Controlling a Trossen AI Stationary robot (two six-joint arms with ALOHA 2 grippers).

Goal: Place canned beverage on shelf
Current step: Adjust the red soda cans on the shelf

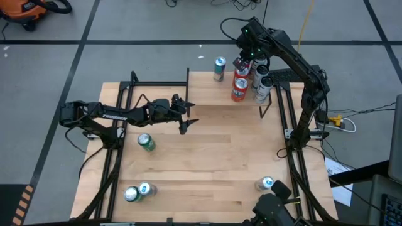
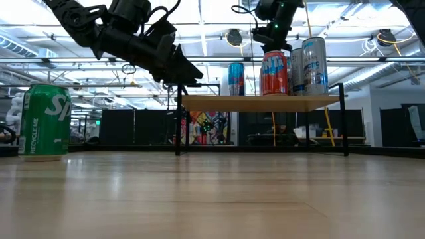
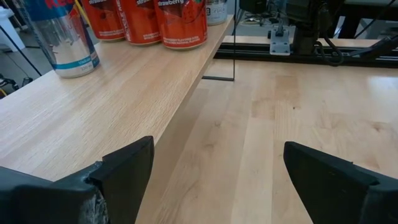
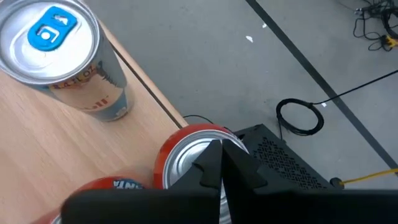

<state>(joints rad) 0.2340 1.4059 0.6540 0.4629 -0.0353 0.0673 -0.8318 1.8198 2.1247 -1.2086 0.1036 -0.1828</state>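
Shelf: small rectangular light-wood board (image 1: 207, 78) with smooth, fine grain, raised on thin black metal legs at the far edge of the worktop (image 1: 207, 163); its long axis runs left to right.
Cans on shelf: upright cylinders, long axes vertical – a blue-and-silver can (image 1: 219, 68) standing alone toward the middle, then a tight cluster at the right end: red cans (image 1: 239, 88) with a glossy printed wrap, and pale silver cans (image 1: 261, 86) beside them.
Right hand: (image 1: 246, 58) above the cluster at the shelf's right end, fingers pressed together with nothing between them, tips over the bright aluminium lid of a red can (image 4: 193, 155).
Left hand: (image 1: 186, 114) over the worktop just in front of the shelf's left half, matte dark fingers (image 3: 124, 168) spread wide and holding nothing – pointed along the shelf's front edge.
Worktop cans: one green can (image 1: 146, 142) upright near the left side; two cans (image 1: 138, 192) touching at the near-left corner; one silver can (image 1: 265, 184) near the right side.
Worktop surface: pale planked wood, visible grain.
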